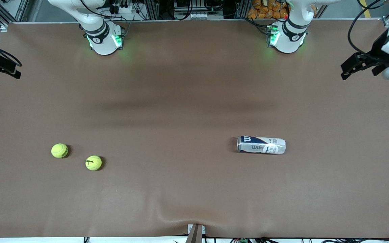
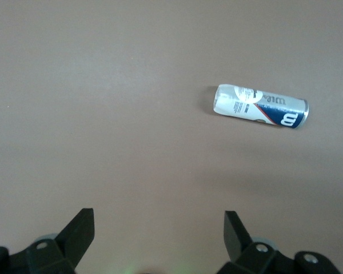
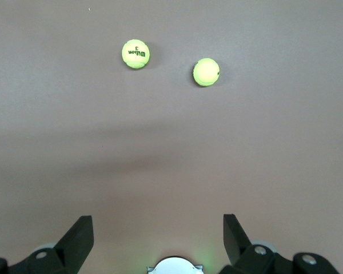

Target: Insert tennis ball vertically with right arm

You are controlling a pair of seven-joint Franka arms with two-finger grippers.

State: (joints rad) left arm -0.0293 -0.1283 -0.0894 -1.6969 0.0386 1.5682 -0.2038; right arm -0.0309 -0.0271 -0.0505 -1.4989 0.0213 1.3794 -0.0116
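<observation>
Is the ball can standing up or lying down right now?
Lying down: the can rests on its side on the table, its long side flat in the left wrist view too.

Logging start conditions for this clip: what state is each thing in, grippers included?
Tennis ball can: lying on its side on the table, toward the left arm's end.
Tennis ball: loose on the table, toward the right arm's end.
Second tennis ball: loose, beside the first, apart from it, nearer the front camera.
Left gripper: fingers open, holding nothing, moving.
Right gripper: fingers open, holding nothing.
</observation>
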